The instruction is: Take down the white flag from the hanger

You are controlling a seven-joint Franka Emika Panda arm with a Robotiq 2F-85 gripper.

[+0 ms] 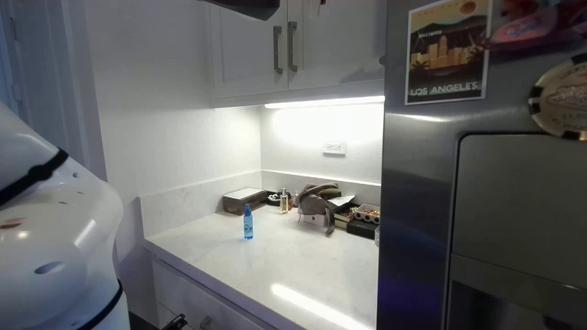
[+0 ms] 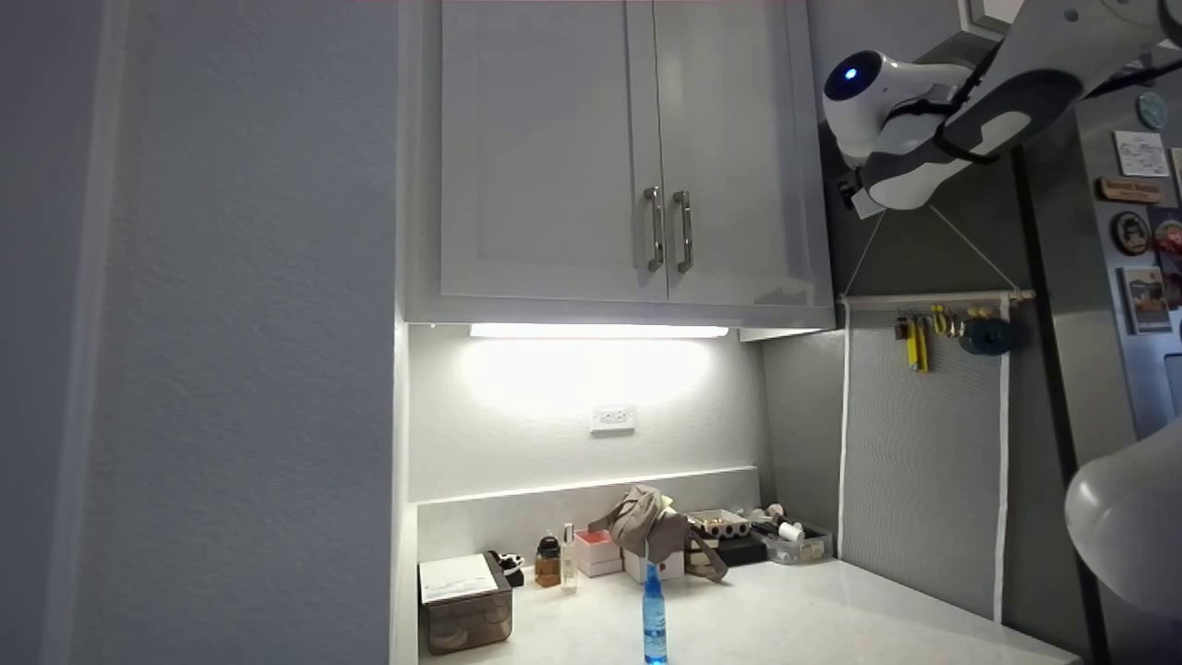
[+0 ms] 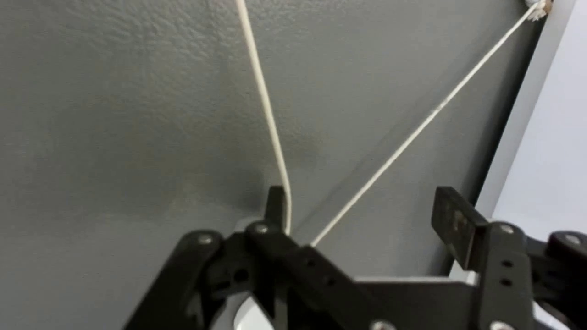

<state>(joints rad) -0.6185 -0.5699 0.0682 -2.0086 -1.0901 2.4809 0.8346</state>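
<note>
The white flag [image 2: 923, 471] is a long sheer pale cloth with white edges. It hangs against the grey side panel from a thin pale rod [image 2: 933, 298], with its lower end by the counter. A cord [image 2: 974, 245] rises from both rod ends to behind the arm. In the wrist view my gripper [image 3: 360, 201] is open. One cord strand [image 3: 268, 105] bends along the inner side of the left finger; the other strand [image 3: 412, 137] runs to the upper right and passes behind that finger. No dark hanger bar shows; the cord's top is hidden behind my gripper.
Upper cabinets [image 2: 554, 166] with metal handles stand beside the panel. Small yellow and dark items [image 2: 916, 344] hang at the flag's top. The white counter [image 1: 284, 261] holds a blue spray bottle [image 1: 248, 224], boxes and a brown bag [image 1: 316, 204]. A fridge [image 1: 417, 206] stands alongside.
</note>
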